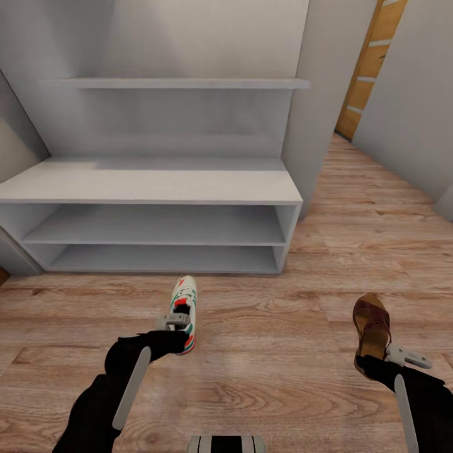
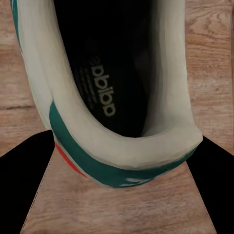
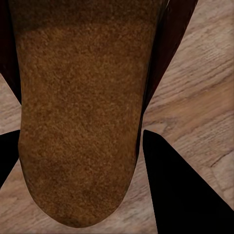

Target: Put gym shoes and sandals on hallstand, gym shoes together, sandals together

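Note:
The hallstand (image 1: 151, 184) stands straight ahead, a light grey low unit with two open shelves, all bare, and a grey wall shelf (image 1: 176, 83) above. One gym shoe (image 1: 184, 308), white with green stripes and red accents, points toward the rack. My left gripper (image 1: 178, 335) is shut on its heel; in the left wrist view the heel (image 2: 122, 156) sits between both fingers (image 2: 24, 165). One brown sandal (image 1: 371, 322) lies to the right over the corridor floor (image 1: 277, 314). My right gripper (image 1: 372, 362) is shut on its heel (image 3: 78, 146). I cannot tell whether either shoe is off the floor.
A grey wall panel (image 1: 309, 126) rises beside the rack's right end. Past it the corridor runs back to a wooden door (image 1: 371, 63), with a grey wall (image 1: 415, 113) on the right. Part of my base (image 1: 226, 443) shows at the near edge.

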Motion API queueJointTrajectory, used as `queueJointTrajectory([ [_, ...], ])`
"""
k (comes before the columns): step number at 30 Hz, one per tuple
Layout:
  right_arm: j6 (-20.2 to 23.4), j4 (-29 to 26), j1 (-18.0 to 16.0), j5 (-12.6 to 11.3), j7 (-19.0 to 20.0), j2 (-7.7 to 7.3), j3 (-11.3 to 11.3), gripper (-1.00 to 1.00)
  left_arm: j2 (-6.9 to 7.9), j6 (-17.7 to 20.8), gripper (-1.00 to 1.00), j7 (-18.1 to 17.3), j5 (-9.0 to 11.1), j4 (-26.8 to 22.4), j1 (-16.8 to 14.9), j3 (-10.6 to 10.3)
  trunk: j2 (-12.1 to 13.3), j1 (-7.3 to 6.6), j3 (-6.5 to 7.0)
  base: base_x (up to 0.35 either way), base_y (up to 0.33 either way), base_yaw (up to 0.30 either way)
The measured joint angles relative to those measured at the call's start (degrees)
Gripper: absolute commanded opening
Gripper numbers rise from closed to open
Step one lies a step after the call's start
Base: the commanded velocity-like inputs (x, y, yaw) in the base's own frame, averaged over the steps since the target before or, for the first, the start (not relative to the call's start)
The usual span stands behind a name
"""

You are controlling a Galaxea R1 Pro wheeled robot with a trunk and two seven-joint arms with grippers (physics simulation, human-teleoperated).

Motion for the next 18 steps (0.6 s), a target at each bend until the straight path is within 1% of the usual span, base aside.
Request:
queueJointTrajectory([
  [5, 0.1, 0.0, 0.0, 0.0, 0.1, -0.02, 0.0, -1.0, 0.01, 0.1, -1.0, 0.1, 0.0, 2.0, -3.9, 0.1, 0.0, 0.0, 0.0, 0.0, 0.0, 0.0],
  [7, 0.2, 0.0, 0.0, 0.0, 0.1, -0.02, 0.0, -1.0, 0.01, 0.1, -1.0, 0.2, 0.0, 3.9, -5.6, 0.2, 0.0, 0.0, 0.0, 0.0, 0.0, 0.0],
  [12, 0.3, 0.0, 0.0, 0.0, 0.2, -0.02, 0.0, -1.0, 0.01, 0.1, -1.0, 0.2, -0.1, 12.9, -11.4, 0.2, 0.0, 0.0, 0.0, 0.0, 0.0, 0.0],
  [16, 0.3, 0.0, 0.0, 0.0, 0.2, -0.04, 0.1, -1.0, 0.01, 0.0, -1.0, 0.1, -0.2, 18.4, -14.8, 0.2, 0.0, 0.0, 0.0, 0.0, 0.0, 0.0],
  [18, 0.3, 0.0, 0.0, -0.1, 0.2, -0.11, 0.6, -1.0, 0.0, 0.0, -1.0, 0.1, -0.3, 21.0, -16.7, 0.1, 0.0, 0.0, 0.0, 0.0, 0.0, 0.0],
])
